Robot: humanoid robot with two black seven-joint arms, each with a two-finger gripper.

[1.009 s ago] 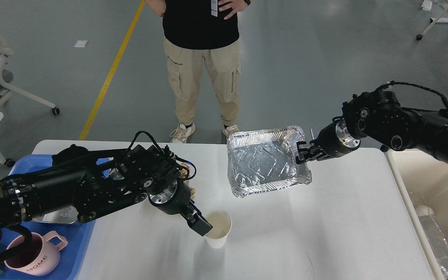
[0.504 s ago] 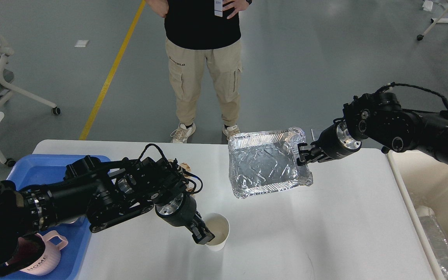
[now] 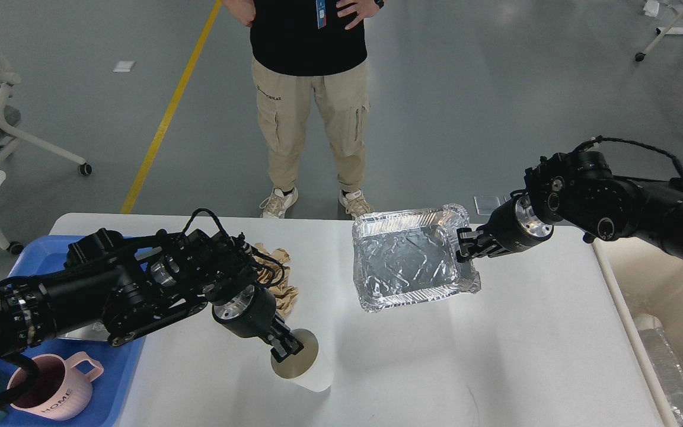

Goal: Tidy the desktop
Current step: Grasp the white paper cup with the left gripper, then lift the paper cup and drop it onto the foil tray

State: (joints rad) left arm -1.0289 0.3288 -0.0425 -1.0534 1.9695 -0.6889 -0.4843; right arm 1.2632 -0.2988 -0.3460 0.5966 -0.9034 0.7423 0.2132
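Observation:
The white desktop [image 3: 495,350] fills the lower middle of the head view. My left gripper [image 3: 285,349] is shut on the rim of a white paper cup [image 3: 306,370], which is tilted with its mouth turned to the left. My right gripper [image 3: 463,244] is shut on the right rim of a foil tray [image 3: 409,261], held tilted above the far part of the desktop. A crumpled brown paper [image 3: 276,270] lies behind my left wrist, partly hidden by it.
A blue plastic tray [image 3: 51,261] at the left holds a pink mug [image 3: 60,394]. A beige bin [image 3: 661,296] stands at the right edge with a clear container [image 3: 670,367] inside. A person [image 3: 312,95] stands just beyond the far edge.
My left gripper pulled left and toward me, tipping the cup from upright to tilted. My right gripper carried the foil tray slightly right and down.

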